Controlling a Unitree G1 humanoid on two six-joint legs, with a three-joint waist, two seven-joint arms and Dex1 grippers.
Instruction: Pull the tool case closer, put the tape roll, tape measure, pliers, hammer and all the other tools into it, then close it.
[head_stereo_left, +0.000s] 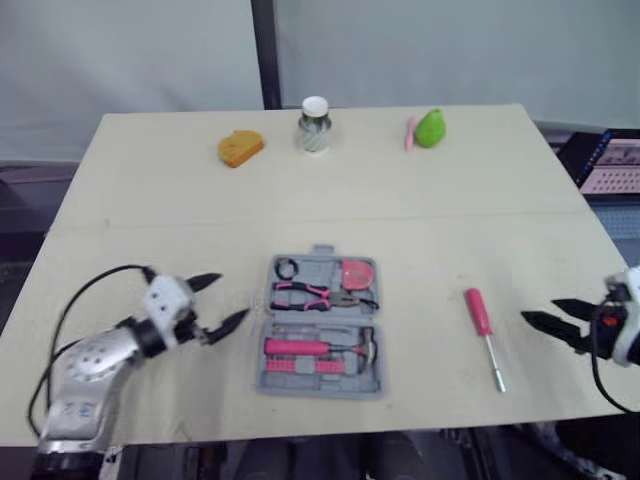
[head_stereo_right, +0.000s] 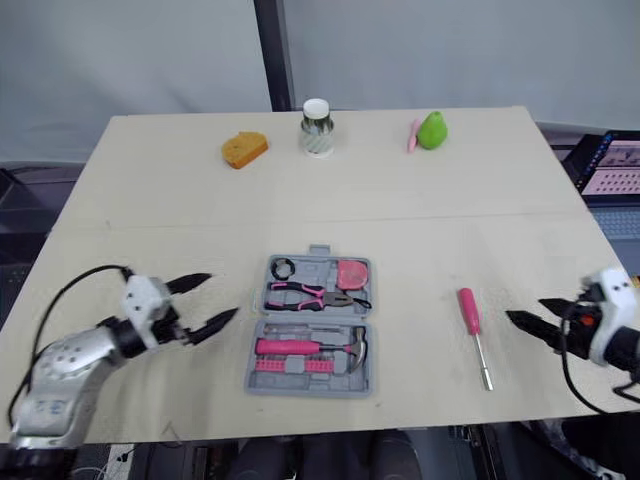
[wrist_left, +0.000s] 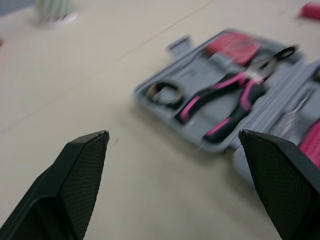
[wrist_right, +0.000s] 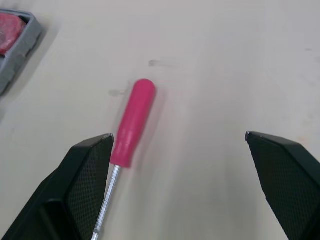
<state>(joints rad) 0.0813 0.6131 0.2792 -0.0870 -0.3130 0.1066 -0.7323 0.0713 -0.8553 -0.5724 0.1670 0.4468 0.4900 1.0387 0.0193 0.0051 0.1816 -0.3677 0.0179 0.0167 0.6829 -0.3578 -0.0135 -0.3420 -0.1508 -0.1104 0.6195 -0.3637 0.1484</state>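
Note:
The grey tool case (head_stereo_left: 322, 325) lies open near the table's front middle. Its far half holds a black tape roll (head_stereo_left: 287, 268), a pink tape measure (head_stereo_left: 356, 272) and pink-handled pliers (head_stereo_left: 312, 294). Its near half holds a pink-handled hammer (head_stereo_left: 318, 348) and a pink bit strip. A pink screwdriver (head_stereo_left: 484, 332) lies on the table right of the case. My left gripper (head_stereo_left: 222, 301) is open just left of the case, holding nothing. At the table's right edge my right gripper (head_stereo_left: 548, 315) is open and empty, right of the screwdriver (wrist_right: 125, 145).
Along the far edge stand an orange bread-shaped item (head_stereo_left: 240, 148), a white-capped jar (head_stereo_left: 314, 125) and a green pear with a pink piece beside it (head_stereo_left: 429, 128). A seam crosses the table (head_stereo_left: 150, 200) at mid depth. A laptop (head_stereo_left: 612, 160) sits off the right side.

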